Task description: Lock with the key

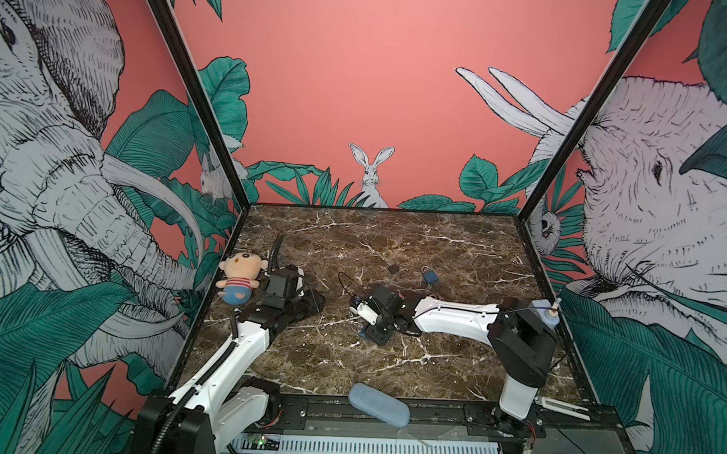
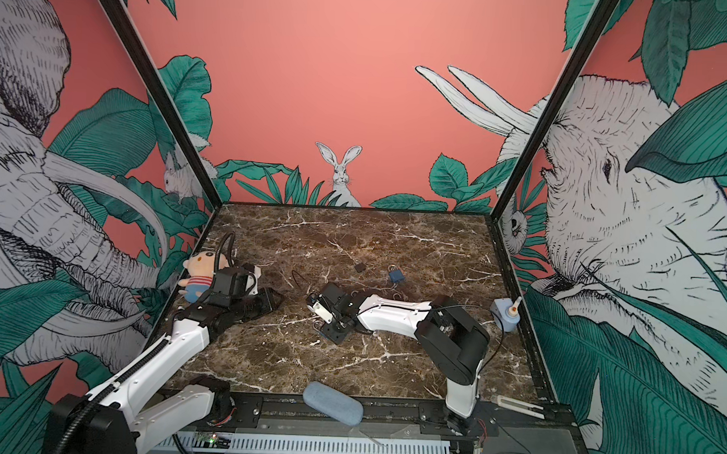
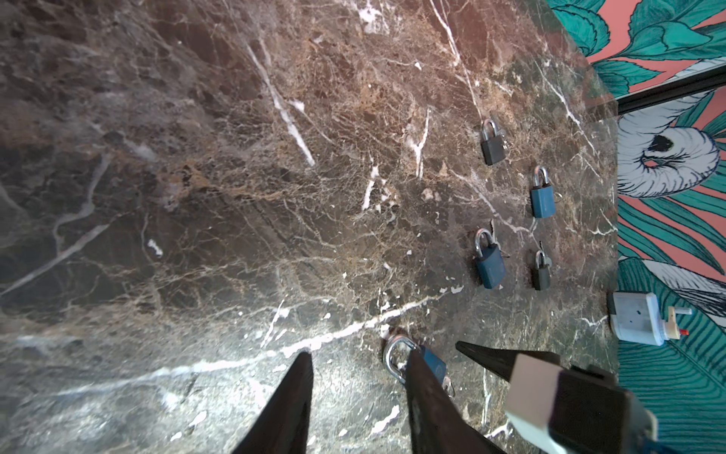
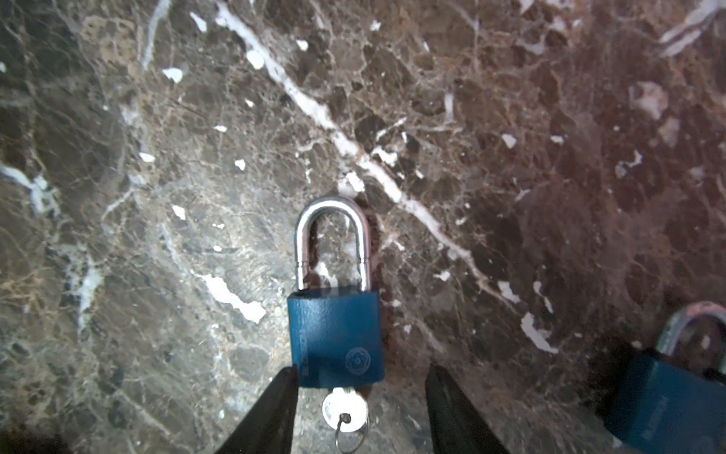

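- Right gripper (image 4: 360, 369) jaws parted, empty, either side of key (image 4: 345, 408) sitting in blue padlock (image 4: 336, 334) on marble table (image 4: 157, 157)
- Left gripper (image 3: 358, 353) half-spread, holding nothing

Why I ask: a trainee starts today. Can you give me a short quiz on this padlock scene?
1. True or false: the key sits in the keyhole of the blue padlock that lies on the table in front of the right gripper.
2. The right gripper's jaws are: A) open, one on each side of the padlock's lower end; B) shut on the key; C) shut on the shackle.
3. How many padlocks does the left wrist view show?

Key: 1 true; 2 A; 3 five, three blue and two black padlocks.
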